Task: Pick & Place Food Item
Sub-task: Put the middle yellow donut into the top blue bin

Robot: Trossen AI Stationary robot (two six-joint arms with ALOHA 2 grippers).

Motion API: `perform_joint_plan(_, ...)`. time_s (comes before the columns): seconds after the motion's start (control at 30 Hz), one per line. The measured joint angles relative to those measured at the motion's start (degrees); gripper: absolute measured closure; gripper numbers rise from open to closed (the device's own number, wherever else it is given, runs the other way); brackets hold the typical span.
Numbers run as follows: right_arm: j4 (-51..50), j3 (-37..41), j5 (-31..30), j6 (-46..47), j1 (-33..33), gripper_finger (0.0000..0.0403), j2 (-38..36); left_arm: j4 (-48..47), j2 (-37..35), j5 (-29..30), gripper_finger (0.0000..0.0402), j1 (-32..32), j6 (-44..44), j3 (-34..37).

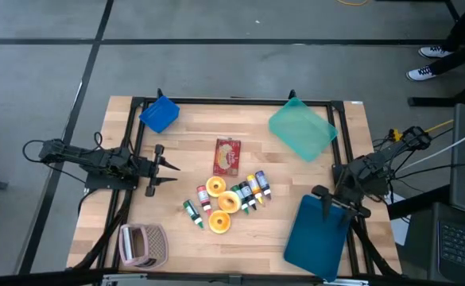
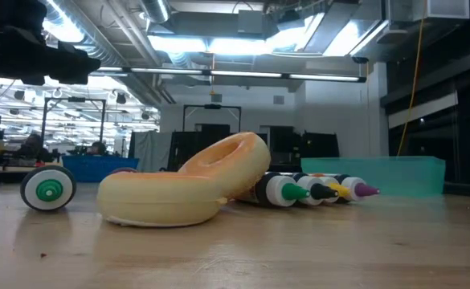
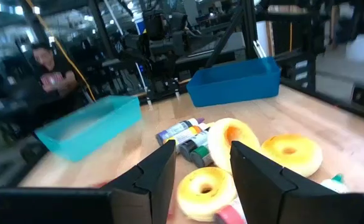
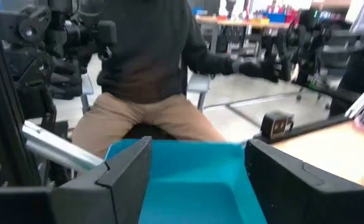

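High view, looking straight down: three yellow donuts (image 1: 220, 202) bunched mid-table, touching or nearly touching, one propped up tilted against another in the low view. Row of little marker bottles (image 1: 252, 191) lying just beside them, one more green-capped bottle (image 1: 192, 212) off to the left side of the pile. Red snack packet (image 1: 226, 156) flat on the wood just beyond the donuts.

Left gripper (image 1: 171, 173) hanging at the table's left side, fingers spread with nothing between them, pointed at the donut pile but clearly apart from it. Same thing in the left wrist view: donuts framed between the two dark fingers (image 3: 262, 180), no contact.

Right gripper (image 1: 338, 202) moving over the near end of the dark blue tray (image 1: 315, 238) at the front right, jaws wide apart and empty.

Also around: teal bin (image 1: 302, 129) back right, small blue bin (image 1: 160, 114) back left, pinkish basket (image 1: 143, 245) front left. Seated person (image 4: 150, 68) visible behind the table in the right wrist view.
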State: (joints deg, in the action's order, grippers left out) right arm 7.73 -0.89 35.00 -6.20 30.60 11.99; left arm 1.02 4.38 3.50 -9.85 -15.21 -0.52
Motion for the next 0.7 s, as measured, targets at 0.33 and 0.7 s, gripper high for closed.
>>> perform_joint_plan(0.33,21.3,0.0,-16.4,-3.7,0.0,0.0149,0.0,0.0,0.0,0.0,0.025,0.0,-5.5,0.0)
perform_joint_plan(0.7,15.9,0.0,-81.2,4.9,0.0,0.0149,4.1,2.2,0.0,2.2,0.0251,0.2,-2.8,0.0)
